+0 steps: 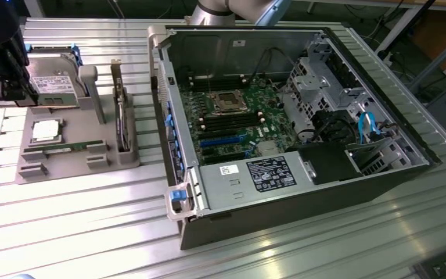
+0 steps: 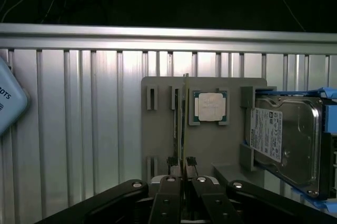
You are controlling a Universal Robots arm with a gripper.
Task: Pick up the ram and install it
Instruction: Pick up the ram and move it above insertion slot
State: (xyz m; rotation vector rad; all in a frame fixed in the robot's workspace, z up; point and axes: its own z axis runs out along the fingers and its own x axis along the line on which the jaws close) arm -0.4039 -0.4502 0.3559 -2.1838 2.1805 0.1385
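Ram (image 2: 185, 118) stands edge-on in the wrist view, a thin green line pinched between the fingers of the gripper (image 2: 181, 162), whose jaws are drawn close together and clamped on its flat sides. It hangs over the grey tray (image 2: 158, 134), with the processor chip (image 2: 210, 106) just beside its line and the hard drive (image 2: 284, 139) further off on the same side. Small pads hold a very slim thing here, so I judge the main danger to be a slip or a twist: a jolt could let the stick pivot in the grip and hang crooked, and a crooked stick would not meet its slot squarely. In the exterior view the gripper (image 1: 4, 81) sits at the far left, above the tray and well apart from the open computer case (image 1: 231, 43), so the carry across is long. A second green stick (image 1: 56, 150) lies in the tray, and a low or sideways move could snag it or the tray's grey posts. The long black slots (image 1: 221, 121) on the motherboard (image 1: 273, 125) lie deep inside the case, near the processor socket (image 1: 227, 100), with walls and cables (image 1: 366, 125) around them; coming in low could knock the stick against a wall. If it lands tilted or off the slot's line, pressing could jam it, bend it or strain the board. Which way its notch faces I cannot tell, and turned wrongly it would not seat.
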